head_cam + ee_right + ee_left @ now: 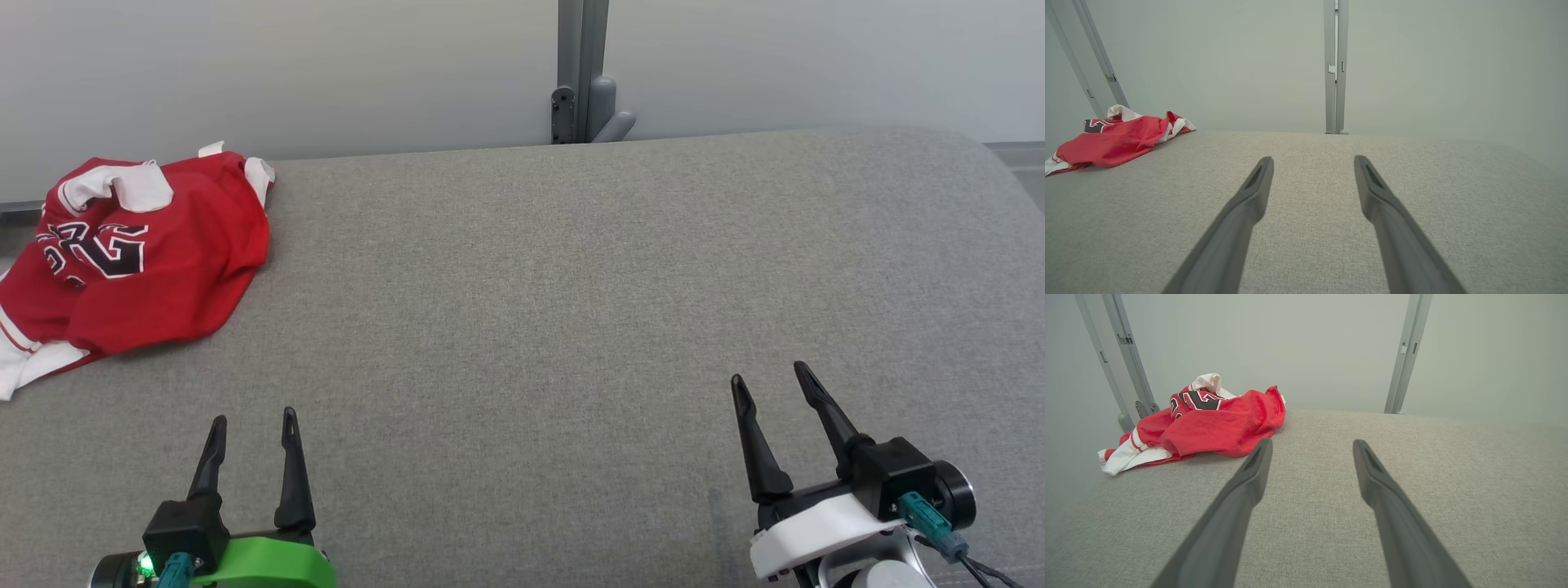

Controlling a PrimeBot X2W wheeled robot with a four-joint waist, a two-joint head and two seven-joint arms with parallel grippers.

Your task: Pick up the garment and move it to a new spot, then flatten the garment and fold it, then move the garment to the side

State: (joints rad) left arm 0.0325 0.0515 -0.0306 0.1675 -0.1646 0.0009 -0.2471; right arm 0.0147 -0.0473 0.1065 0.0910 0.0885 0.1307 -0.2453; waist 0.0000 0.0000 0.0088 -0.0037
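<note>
Item: red garment (139,253), crumpled at the worktop (571,286) far-left edge.
I see open room rightward; garment well ahead-left of both jaws, each pair spread wide.

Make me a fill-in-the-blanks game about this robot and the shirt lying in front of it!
1. The crumpled garment is mostly ____ with white trim.
2. It lies at the far ____ side of the gray surface.
3. The left pincer and the right pincer are both ____, holding nothing.
4. The pincer closer to the garment is the ____ one.

Missing words: red, left, open, left.
</note>
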